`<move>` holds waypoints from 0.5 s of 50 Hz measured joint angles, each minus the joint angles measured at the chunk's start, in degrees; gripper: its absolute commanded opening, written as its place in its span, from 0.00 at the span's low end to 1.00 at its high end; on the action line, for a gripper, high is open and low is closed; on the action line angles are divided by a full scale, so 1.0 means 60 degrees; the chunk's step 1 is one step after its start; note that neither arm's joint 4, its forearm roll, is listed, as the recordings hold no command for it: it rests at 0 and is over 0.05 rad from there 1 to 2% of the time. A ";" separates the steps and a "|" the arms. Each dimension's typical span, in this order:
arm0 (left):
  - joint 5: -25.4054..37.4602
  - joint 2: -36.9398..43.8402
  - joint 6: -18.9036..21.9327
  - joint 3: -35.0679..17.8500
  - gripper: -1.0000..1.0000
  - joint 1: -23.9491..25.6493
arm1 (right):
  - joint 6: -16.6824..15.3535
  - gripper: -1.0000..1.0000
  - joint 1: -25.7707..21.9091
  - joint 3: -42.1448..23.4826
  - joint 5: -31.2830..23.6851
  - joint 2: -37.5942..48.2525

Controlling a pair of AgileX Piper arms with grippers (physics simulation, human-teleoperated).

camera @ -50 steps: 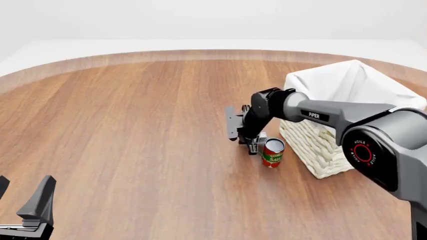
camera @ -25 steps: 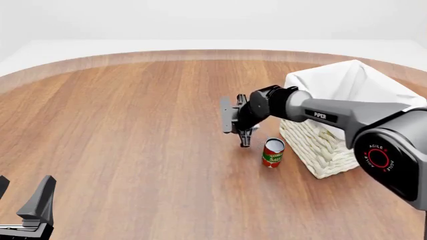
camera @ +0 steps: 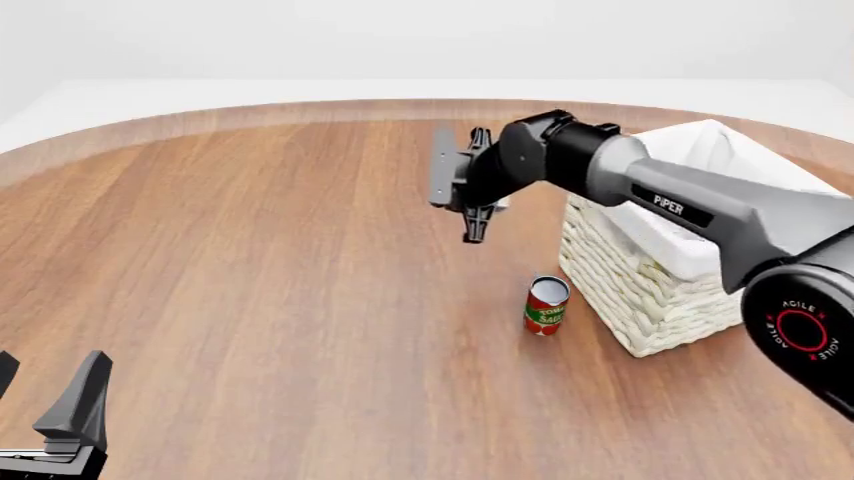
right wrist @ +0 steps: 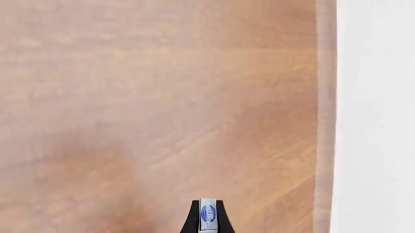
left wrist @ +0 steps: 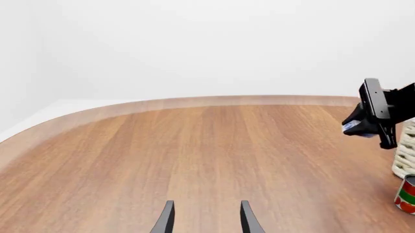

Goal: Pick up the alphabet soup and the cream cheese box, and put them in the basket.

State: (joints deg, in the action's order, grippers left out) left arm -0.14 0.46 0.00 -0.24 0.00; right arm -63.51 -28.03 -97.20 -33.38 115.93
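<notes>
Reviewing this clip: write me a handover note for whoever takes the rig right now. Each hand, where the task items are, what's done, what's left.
Right hand: shut on the cream cheese box, held in the air over the table, beside the basket, not yet over it.
Left hand: open, low at the near left of the table, holding nothing.
Alphabet soup: whether it is already in the basket cannot be told.
Done: box picked up.
Left: carry the box over the basket and release; check for the alphabet soup in the basket, and put it in if it is not there.
</notes>
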 measured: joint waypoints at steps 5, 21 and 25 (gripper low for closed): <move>0.0000 0.0000 0.0000 0.0000 1.00 0.0000 | 0.0405 0.00 -0.0015 -0.0479 -0.0421 -0.0205; 0.0000 0.0000 0.0000 0.0000 1.00 0.0000 | 0.1527 0.00 0.0106 -0.1058 -0.0758 -0.0559; 0.0000 0.0000 0.0000 0.0000 1.00 0.0000 | 0.1907 0.00 0.0146 -0.1171 -0.0747 -0.0672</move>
State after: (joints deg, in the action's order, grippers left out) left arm -0.14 0.46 0.00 -0.24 0.00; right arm -52.07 -27.16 -104.23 -37.86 111.90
